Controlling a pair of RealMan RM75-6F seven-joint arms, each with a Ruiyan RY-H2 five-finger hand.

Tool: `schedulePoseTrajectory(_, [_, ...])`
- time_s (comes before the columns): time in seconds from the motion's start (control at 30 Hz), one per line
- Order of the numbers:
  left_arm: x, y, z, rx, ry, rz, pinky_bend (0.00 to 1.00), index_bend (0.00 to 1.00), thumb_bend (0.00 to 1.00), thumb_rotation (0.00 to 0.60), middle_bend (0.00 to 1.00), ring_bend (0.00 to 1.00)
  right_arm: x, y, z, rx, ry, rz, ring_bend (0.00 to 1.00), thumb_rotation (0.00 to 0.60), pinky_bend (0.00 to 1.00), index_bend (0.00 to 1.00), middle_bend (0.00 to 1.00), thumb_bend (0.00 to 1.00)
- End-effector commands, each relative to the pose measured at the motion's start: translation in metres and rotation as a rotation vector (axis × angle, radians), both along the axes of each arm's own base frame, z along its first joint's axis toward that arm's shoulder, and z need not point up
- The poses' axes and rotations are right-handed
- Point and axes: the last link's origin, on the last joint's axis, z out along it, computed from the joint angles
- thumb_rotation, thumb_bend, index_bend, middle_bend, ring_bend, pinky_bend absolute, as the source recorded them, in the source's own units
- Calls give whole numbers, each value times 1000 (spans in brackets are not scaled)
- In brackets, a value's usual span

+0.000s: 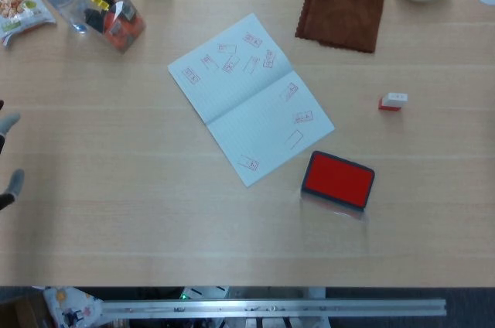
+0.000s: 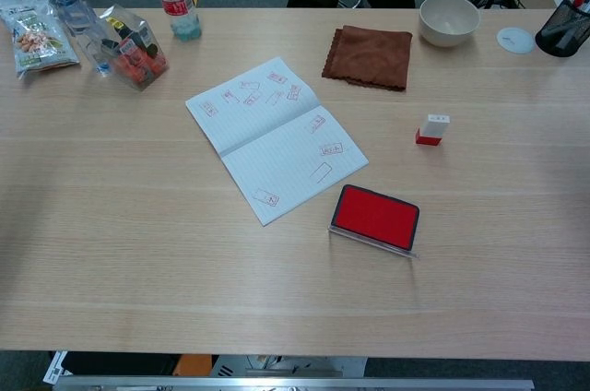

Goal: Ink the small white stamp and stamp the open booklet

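A: Where's the small white stamp [image 1: 394, 101] sitting?
B: I'm seeing it standing on the table [image 1: 116, 212], far across from my left hand [image 1: 8, 159], untouched. The ink pad [image 1: 338, 180] is lying open nearer me, the open booklet [image 1: 250, 98] between them and that hand.
A: And your hands?
B: The left's fingertips are just peeking in at the edge; I cannot tell its grip. The right isn't showing.

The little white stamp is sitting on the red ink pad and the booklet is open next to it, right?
Not quite. The small white stamp stands on the bare table, apart from the red ink pad, as the chest view shows. The open booklet does lie beside the pad.
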Motion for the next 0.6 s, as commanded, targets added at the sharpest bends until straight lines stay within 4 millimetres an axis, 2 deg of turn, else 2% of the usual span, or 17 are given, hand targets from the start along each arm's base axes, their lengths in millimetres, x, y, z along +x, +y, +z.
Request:
schedulePoseTrajectory(0.03, [-1,-1,0,-2,1,4,36,151,290,600,80,114,13,-20,-23,60,-11,10,223,600,251,406,356,313])
schedulePoseTrajectory(0.4, [-1,-1,-1,-20,6,11,36,151,290,600,80,114,34,-60,-100,217,39,11,198,600,251,408,348,300])
schedulePoseTrajectory(0.6, [-3,-3,-1,-28,9,20,35,151,290,600,80,114,34,-69,-128,267,78,-15,198,600,251,408,348,301])
